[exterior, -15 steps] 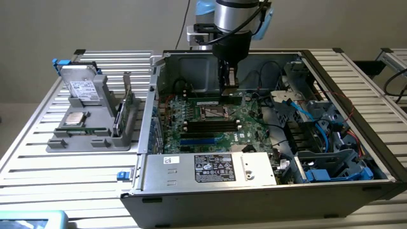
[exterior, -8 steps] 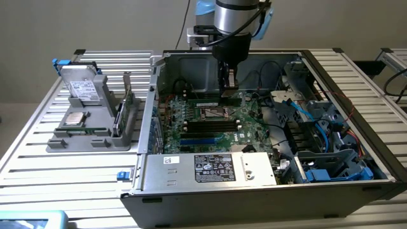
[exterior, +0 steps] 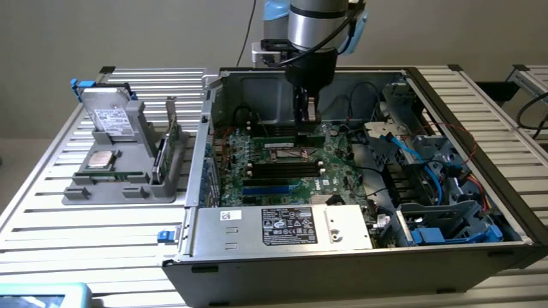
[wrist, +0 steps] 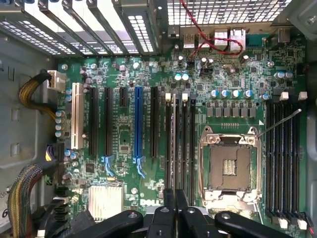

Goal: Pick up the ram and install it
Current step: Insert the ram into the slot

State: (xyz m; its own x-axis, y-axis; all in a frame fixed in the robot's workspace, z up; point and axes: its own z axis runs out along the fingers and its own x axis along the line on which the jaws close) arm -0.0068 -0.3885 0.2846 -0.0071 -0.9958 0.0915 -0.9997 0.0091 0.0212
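Ram (exterior: 297, 132) stands on edge inside the computer case (exterior: 342, 282), directly under the end effector (exterior: 307, 122). From the wrist, the end effector (wrist: 176, 198) is pinched narrow on the ram (wrist: 176, 148), its length running along 1 slot (wrist: 171, 129).

Bench (exterior: 102, 237): slatted bare metal, brushed, pale sheen.
Computer case (exterior: 342, 273): grey sheet metal, smooth, matt.
Grille (wrist: 223, 10) in the case wall: perforated metal, dull.
Motherboard (wrist: 124, 144): green board, lacquered look, slight gloss.
Black slots (wrist: 107, 121) and blue slot (wrist: 138, 121): moulded plastic, smooth.
Processor socket (wrist: 230, 168): bright metal frame, polished.
Heat sink (wrist: 105, 201): finned silver metal, satin.
Cable bundle (wrist: 29, 94): plastic-sheathed wires, yellow and black, faint shine.
Claw (wrist: 175, 196): black, smooth, semi-gloss; plastic or coated metal, cannot tell.
Arm (exterior: 315, 22): silvery metal tube, satin shine.
Holder (exterior: 120, 186): grey plastic, matt.
Label (exterior: 289, 226): printed sticker, paper-like, flat finish.
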